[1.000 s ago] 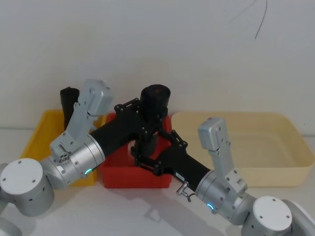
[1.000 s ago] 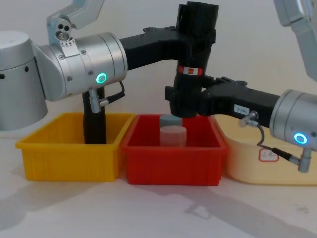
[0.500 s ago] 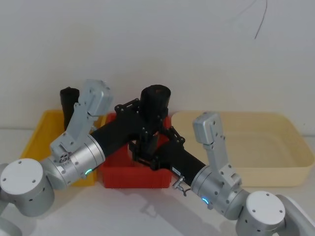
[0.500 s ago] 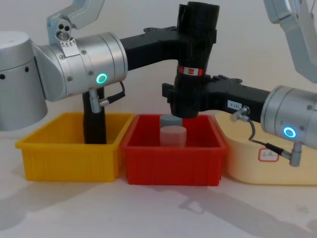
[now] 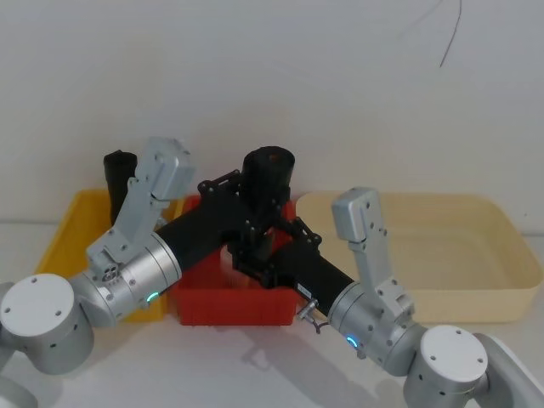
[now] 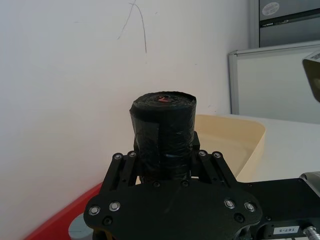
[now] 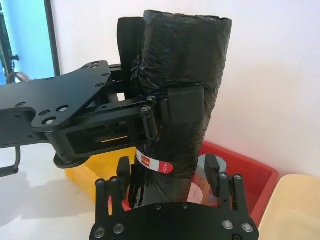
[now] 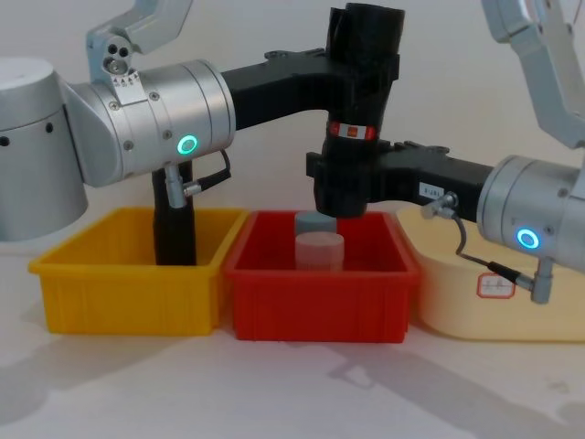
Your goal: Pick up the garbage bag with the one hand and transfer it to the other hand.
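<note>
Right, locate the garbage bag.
Chest view, centre: garbage bag upright above the red bin, held by the left gripper, right gripper open around its lower end.

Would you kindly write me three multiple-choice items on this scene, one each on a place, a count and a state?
1. Where is the banded bag roll?
A. flat on the floor
B. upright over the red bin
C. on a shelf

2. How many bins are there?
A. two
B. four
C. three

3. How is the left pincer?
A. shut on the roll
B. open, clear of it
C. folded away

Key:
1 B, the chest view shows it held above the red bin.
2 C, a yellow bin, the red one and a cream bin.
3 A, it clamps the roll's upper part; the right pincer straddles the lower end, open.
</note>
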